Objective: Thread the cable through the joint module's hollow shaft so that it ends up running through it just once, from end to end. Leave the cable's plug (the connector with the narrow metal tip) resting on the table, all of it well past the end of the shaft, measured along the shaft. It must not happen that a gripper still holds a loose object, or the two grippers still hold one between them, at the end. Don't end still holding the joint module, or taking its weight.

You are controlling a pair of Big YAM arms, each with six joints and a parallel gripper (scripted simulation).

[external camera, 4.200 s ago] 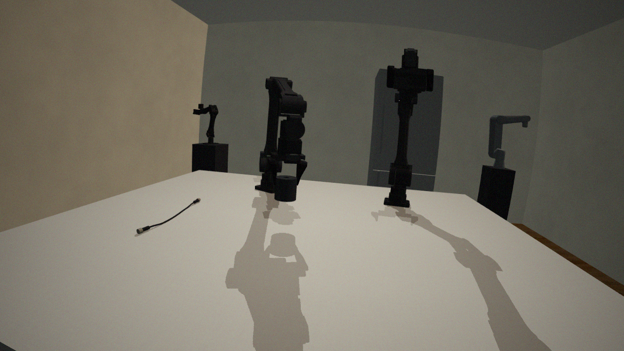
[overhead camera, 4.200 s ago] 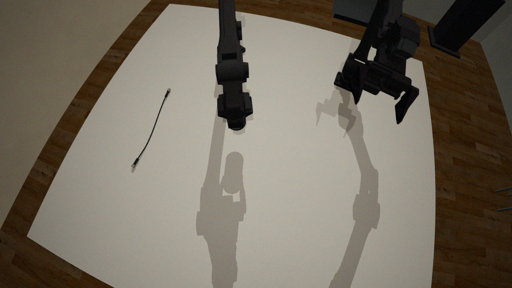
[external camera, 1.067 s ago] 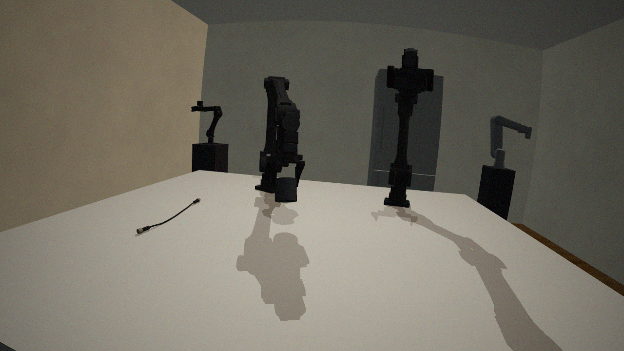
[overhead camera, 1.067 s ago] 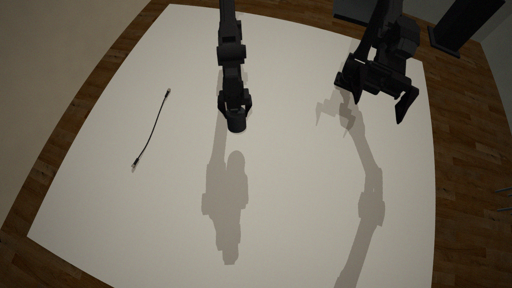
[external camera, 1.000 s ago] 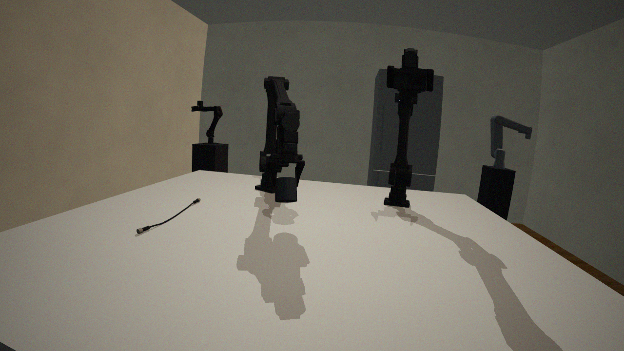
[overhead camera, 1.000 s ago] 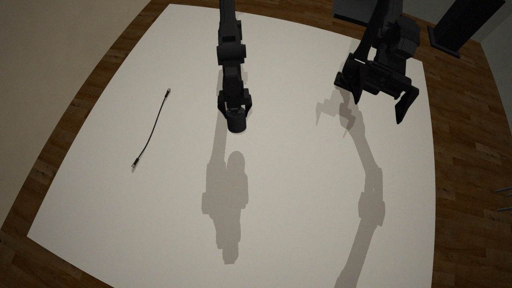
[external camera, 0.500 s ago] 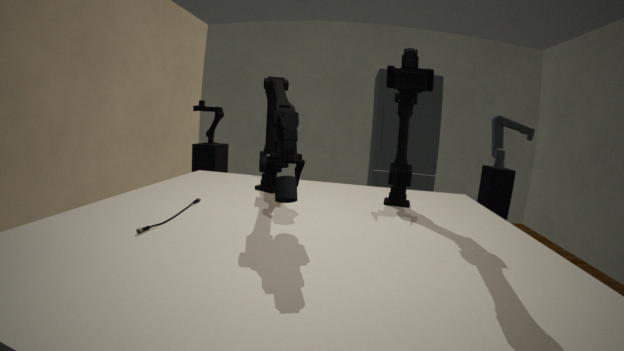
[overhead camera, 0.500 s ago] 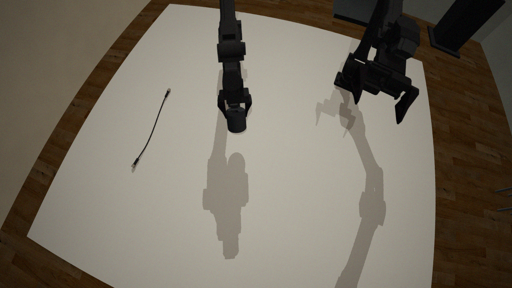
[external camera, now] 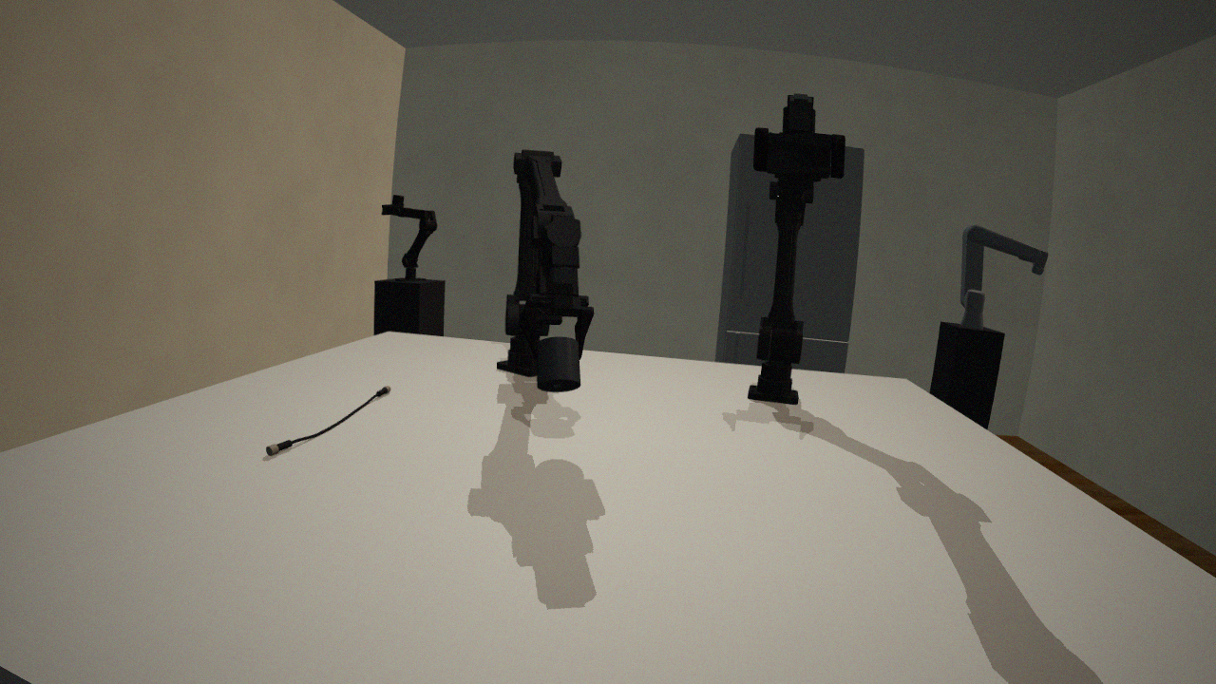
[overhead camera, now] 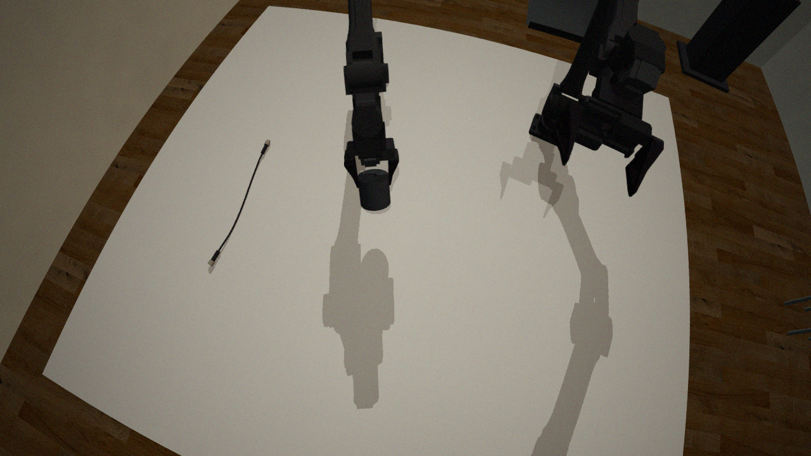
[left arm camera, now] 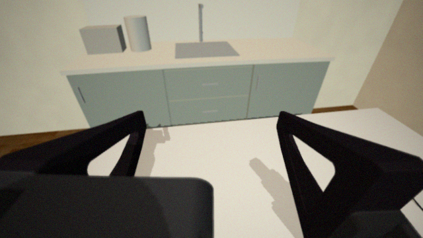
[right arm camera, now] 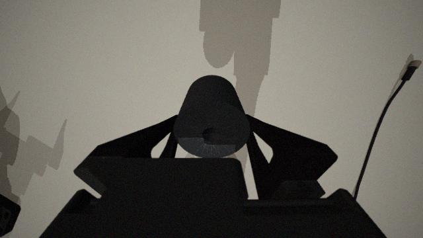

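My right gripper (overhead camera: 372, 173) is shut on the joint module (overhead camera: 374, 190), a dark cylinder, and holds it tilted a little above the table near the far middle. In the right wrist view the module (right arm camera: 211, 116) sits between the fingers with its hollow bore (right arm camera: 209, 135) facing the camera. The thin black cable (overhead camera: 243, 201) lies loose on the table off to the module's side, with a light connector at each end; it also shows in the right wrist view (right arm camera: 380, 125). I cannot tell which end is the plug. My left gripper (overhead camera: 598, 173) (left arm camera: 211, 118) is wide open, empty and high above the table.
The table's edges drop to a wooden floor all round. The two arm bases stand along the far edge (external camera: 773, 392). Dark pedestals with other arms (external camera: 408, 301) and a tall cabinet stand beyond the table.
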